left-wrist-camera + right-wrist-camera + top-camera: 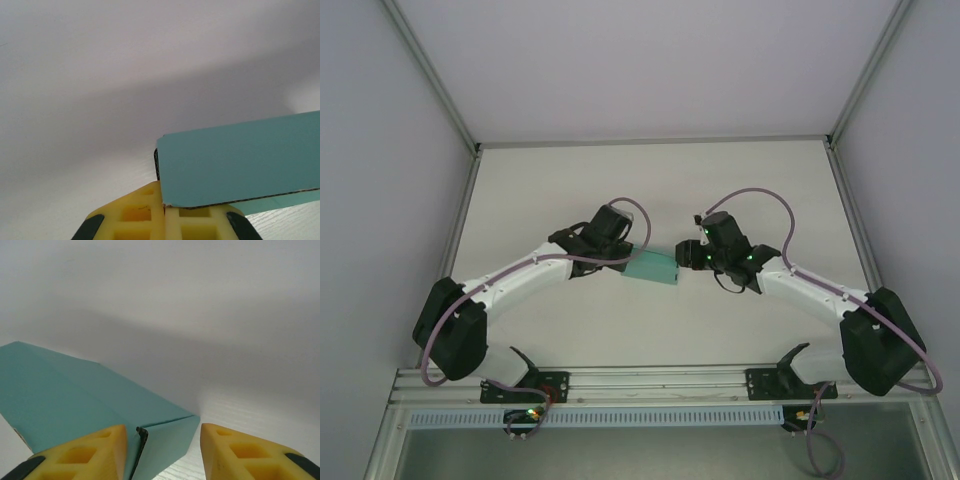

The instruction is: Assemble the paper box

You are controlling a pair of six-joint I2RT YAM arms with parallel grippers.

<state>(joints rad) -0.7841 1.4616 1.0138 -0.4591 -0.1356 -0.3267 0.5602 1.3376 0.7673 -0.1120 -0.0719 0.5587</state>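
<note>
Left hand [164,212] was pressed shut, pinching the paper box [651,266] by one end's edge. Right hand [162,435] was spread, the box's far end between its fingers [240,450], one finger clear of the card. Long axis ran hand to hand, over the desk [620,190]. Thin matte teal card, creased flat.

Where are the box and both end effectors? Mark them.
paper box [652,266], top view, top face
left end effector [164,210], left wrist view, fingertip seam
right end effector [162,435], right wrist view, fingertip gap
</note>
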